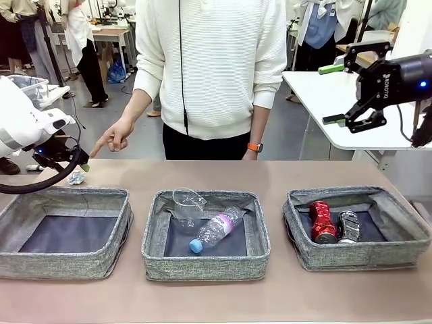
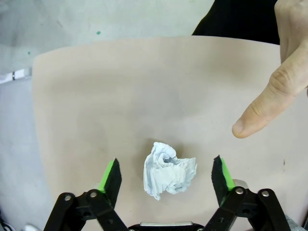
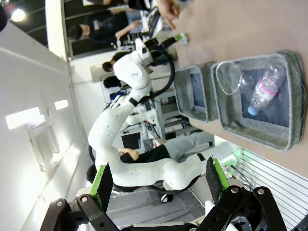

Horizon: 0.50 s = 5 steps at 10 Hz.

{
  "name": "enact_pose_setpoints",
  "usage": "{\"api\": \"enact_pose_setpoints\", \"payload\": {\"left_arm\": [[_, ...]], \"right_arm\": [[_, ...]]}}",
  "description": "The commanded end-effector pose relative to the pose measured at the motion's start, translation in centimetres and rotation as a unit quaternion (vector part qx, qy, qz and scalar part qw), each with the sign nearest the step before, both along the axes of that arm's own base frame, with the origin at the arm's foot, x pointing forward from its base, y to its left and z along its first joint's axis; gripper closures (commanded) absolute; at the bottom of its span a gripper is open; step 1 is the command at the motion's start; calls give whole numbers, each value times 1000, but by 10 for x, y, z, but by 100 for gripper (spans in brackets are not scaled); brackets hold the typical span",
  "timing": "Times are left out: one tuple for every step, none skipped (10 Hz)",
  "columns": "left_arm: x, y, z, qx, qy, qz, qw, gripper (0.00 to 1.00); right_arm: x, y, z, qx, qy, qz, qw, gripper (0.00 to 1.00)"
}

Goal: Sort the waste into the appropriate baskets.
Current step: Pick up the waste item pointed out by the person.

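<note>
A small crumpled white paper ball [image 2: 168, 174] lies on the table behind the left basket [image 1: 64, 233], seen also as the paper ball [image 1: 76, 177]. My left gripper [image 2: 166, 175] is open and straddles it, one finger on each side, and the left gripper [image 1: 75, 165] hovers just above it. The middle basket [image 1: 206, 234] holds a clear plastic cup [image 1: 187, 206] and a clear bottle with a blue cap [image 1: 214, 231]. A red can [image 1: 322, 221] and a crushed silver can [image 1: 349, 226] lie in the right basket [image 1: 358, 227]. My right gripper [image 1: 337, 93] is open, raised high at the right.
A person in a white sweater stands at the far edge; their hand [image 1: 111, 140] points down at the paper ball, the fingertip [image 2: 250, 122] close to my left gripper. A white side table [image 1: 324, 101] stands at the back right.
</note>
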<state>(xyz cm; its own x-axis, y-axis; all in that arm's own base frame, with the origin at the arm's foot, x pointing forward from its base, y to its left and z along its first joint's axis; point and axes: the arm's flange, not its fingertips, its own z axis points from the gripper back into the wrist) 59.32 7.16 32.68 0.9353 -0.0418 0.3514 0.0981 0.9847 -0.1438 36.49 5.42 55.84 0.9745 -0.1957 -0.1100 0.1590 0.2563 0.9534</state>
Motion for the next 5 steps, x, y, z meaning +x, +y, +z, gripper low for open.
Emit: {"api": "enact_pose_setpoints", "payload": {"left_arm": [[2, -1, 2, 12, 8, -5, 1000, 59], [3, -1, 0, 15, 16, -3, 1000, 100], [2, -1, -2, 16, 21, -6, 1000, 61], [3, -1, -2, 16, 22, -7, 1000, 100], [3, -1, -2, 15, 24, -6, 1000, 100]], "right_arm": [[1, 3, 4, 15, 3, -4, 1000, 0], [1, 3, 4, 15, 3, -4, 1000, 0], [1, 3, 4, 15, 3, -4, 1000, 0], [1, 3, 4, 15, 3, -4, 1000, 0], [1, 3, 4, 15, 3, -4, 1000, 0]]}}
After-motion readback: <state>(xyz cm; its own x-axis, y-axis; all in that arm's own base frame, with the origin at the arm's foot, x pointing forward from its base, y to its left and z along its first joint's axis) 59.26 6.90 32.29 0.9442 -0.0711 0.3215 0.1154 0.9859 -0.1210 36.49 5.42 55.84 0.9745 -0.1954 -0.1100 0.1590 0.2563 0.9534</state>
